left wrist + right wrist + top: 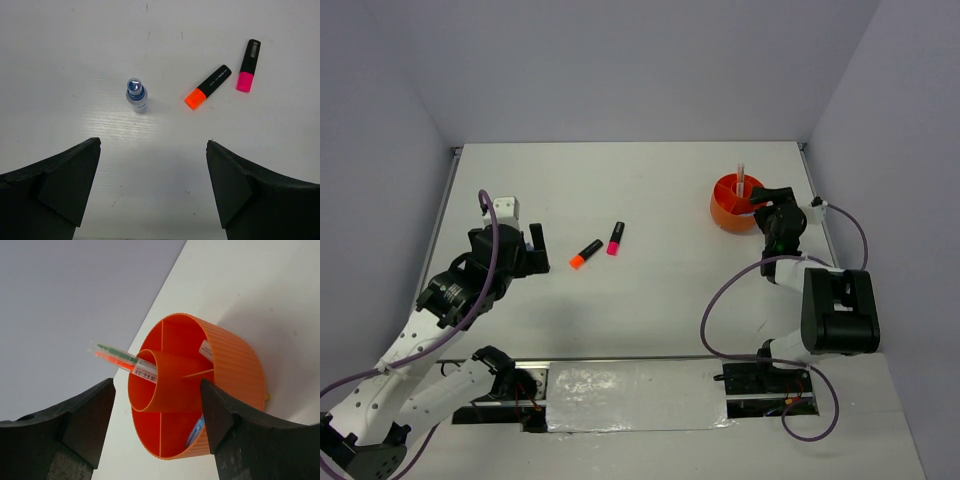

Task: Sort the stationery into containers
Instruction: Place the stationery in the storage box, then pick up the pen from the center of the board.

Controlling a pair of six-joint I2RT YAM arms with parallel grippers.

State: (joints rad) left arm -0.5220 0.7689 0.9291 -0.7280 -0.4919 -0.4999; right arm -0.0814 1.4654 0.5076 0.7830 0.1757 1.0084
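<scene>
orange tub (735,205) sits upper right of the top view, near the table's far right corner. it is round, ribbed wall, a centre tube, with spokes splitting the ring into compartments. thin pens (120,360) stand in the centre tube – one green, one orange-red – sticking out past the rim toward the left of the right wrist frame. white piece (206,350) is in the compartment at upper right of that frame, and the light-blue strip (196,430) is in the one at lower right.

right gripper (156,390) is just right of the tub in the top view. jaws are wide, nothing held, and the tub shows between the fingers. can't tell if it touches the rim.

orange highlighter (207,87) and pink highlighter (248,65) lie on the table (670,290) left of centre in the top view, side by side but apart, coloured caps toward the bottom of the frame. tiny blue-capped bottle (136,95) stands upright, left of the orange one in the left wrist frame.

left gripper (152,150) is at mid left of the top view – jaws wide, empty. the bottle is ahead of the gap and clear of both fingers.
</scene>
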